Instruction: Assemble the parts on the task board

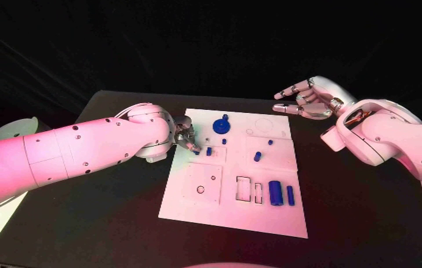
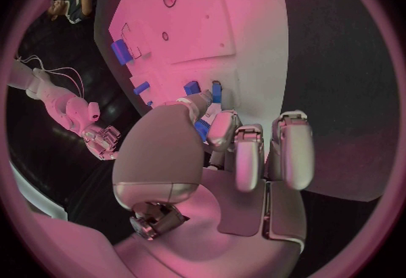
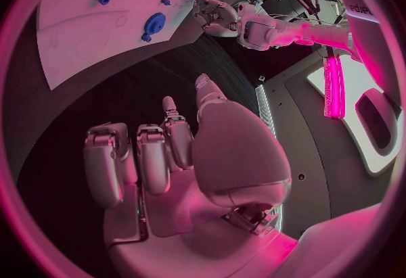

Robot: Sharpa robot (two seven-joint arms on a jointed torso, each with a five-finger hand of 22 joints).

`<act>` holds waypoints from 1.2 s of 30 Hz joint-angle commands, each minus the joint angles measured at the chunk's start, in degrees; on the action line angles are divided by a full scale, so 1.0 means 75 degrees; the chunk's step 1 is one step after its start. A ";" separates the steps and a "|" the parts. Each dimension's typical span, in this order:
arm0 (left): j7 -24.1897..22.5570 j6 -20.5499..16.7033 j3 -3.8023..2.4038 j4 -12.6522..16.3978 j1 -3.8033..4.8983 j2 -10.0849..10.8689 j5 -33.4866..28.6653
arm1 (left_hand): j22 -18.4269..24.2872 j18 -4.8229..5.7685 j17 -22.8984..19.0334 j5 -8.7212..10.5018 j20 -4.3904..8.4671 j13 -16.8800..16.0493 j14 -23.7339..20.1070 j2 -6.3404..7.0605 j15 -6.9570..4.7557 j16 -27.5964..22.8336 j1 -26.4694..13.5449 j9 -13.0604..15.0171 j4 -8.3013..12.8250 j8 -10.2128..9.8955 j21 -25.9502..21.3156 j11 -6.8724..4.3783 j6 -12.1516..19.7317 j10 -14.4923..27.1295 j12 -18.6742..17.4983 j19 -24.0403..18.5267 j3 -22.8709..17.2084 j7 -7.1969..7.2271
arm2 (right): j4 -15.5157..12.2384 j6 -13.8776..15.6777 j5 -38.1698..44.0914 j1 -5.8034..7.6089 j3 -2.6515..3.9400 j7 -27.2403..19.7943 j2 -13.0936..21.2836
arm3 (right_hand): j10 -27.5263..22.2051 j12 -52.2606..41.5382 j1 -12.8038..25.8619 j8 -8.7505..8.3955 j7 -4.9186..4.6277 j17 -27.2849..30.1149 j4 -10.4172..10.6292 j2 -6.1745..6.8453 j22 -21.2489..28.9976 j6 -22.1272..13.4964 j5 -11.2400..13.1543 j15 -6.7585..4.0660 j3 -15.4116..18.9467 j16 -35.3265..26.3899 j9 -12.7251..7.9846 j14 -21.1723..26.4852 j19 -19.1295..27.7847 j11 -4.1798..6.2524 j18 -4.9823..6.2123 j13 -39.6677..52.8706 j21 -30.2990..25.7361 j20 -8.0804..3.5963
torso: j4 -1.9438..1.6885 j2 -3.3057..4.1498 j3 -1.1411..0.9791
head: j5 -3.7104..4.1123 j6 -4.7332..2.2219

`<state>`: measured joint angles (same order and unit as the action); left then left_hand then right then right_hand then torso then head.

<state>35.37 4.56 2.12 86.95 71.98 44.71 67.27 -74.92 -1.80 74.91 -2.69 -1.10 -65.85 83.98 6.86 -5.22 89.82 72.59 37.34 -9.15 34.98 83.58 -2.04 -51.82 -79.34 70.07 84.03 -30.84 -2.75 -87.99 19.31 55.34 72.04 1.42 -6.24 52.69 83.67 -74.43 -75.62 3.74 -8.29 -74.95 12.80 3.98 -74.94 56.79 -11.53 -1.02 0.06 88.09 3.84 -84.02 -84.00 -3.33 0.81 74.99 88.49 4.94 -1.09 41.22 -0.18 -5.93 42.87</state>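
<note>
The white task board (image 1: pixel 264 213) lies mid-table. On it are a blue gear-like disc (image 1: pixel 222 126), a blue peg (image 1: pixel 208 151) standing near the board's left edge, several small blue pieces such as one at mid-board (image 1: pixel 258 156), and two blue cylinders (image 1: pixel 275 192) near the front right. My left hand (image 1: pixel 185 137) sits at the board's left edge, just beside the peg. Its thumb and a finger pinch a small blue part (image 2: pixel 201 130). My right hand (image 1: pixel 308 100) hovers off the board's far right corner, fingers apart and holding nothing. That hand (image 3: pixel 169 156) also shows from behind.
The board has outlined slots and a round hole (image 1: pixel 200 189) in its front half. Bare black table (image 1: pixel 97 219) surrounds the board on all sides. A pale object (image 1: pixel 17 127) stands at the table's far left edge.
</note>
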 commanded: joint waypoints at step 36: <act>0.0082 0.0773 -0.0002 -0.0155 -0.0020 -0.0185 -0.0060 | -0.1044 -0.0011 0.2012 0.0005 0.0070 0.0034 0.0802 0.0024 -0.0037 0.0024 -0.0111 0.0036 0.0169 0.0091 0.0006 -0.0053 -0.0260 -0.0056 -0.0046 0.0419 -0.0135 0.0165 | -0.0031 -0.0097 0.0074 -0.0008 -0.0001 -0.0012 0.0018 | -0.0062 0.0032 -0.0025 0.0040 0.0009 -0.1426 0.0001 -0.0077 -0.1583 0.0036 -0.0028 0.0019 0.0061 -0.0038 0.0012 -0.0663 -0.0557 0.0006 -0.0003 0.0787 -0.0027 0.0040 | -0.0001 -0.0002 -0.0006 | 0.0034 0.0069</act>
<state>35.79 7.43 1.85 85.76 72.14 43.64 67.45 -74.91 -1.81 74.94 -2.37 -1.10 -65.46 83.98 6.81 -5.22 89.82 72.63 37.51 -9.07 35.36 83.58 -2.25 -52.03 -79.55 69.78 84.03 -30.92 -2.96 -88.11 19.26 55.39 72.02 1.41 -6.22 52.83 83.67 -74.43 -75.63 3.74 -8.29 -74.92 12.80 3.99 -74.92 56.79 -11.52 -1.02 0.06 88.09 3.83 -84.02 -84.00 -3.33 0.81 74.99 88.50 4.94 -1.09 41.20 -0.20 -5.73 43.32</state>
